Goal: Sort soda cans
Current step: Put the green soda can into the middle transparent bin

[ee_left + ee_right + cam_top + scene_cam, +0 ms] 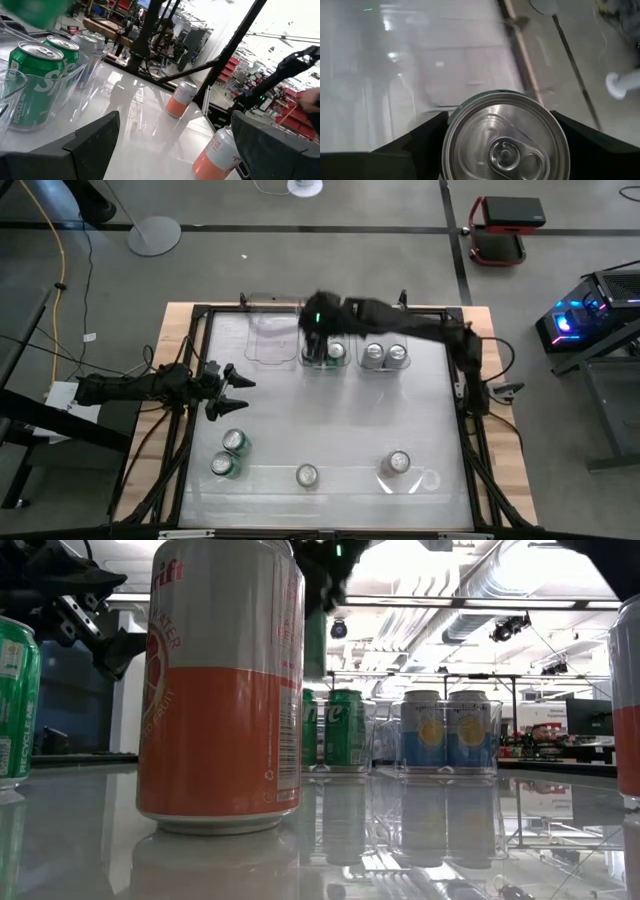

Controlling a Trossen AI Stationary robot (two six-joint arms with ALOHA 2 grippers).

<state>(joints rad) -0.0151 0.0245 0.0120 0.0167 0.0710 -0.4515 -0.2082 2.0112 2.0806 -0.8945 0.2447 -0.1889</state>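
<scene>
My right gripper reaches over the far middle of the table, shut on a green soda can whose silver top fills the right wrist view. It hangs above a clear bin that holds green cans. The neighbouring bin holds two blue cans. Two green cans and two orange-and-silver cans stand on their bases near the front edge. My left gripper waits open at the table's left, touching nothing. My right gripper pinches the green can between its two fingers, one on each side of the wall just under the top rim. The fingers slant down from above. The can hangs lifted clear, roughly upright, above the bin of green cans.
A third clear bin stands at the far left of the row. A black frame runs along the table's edges. The middle of the white tabletop is bare. An orange-and-silver can stands close in front of the low camera.
</scene>
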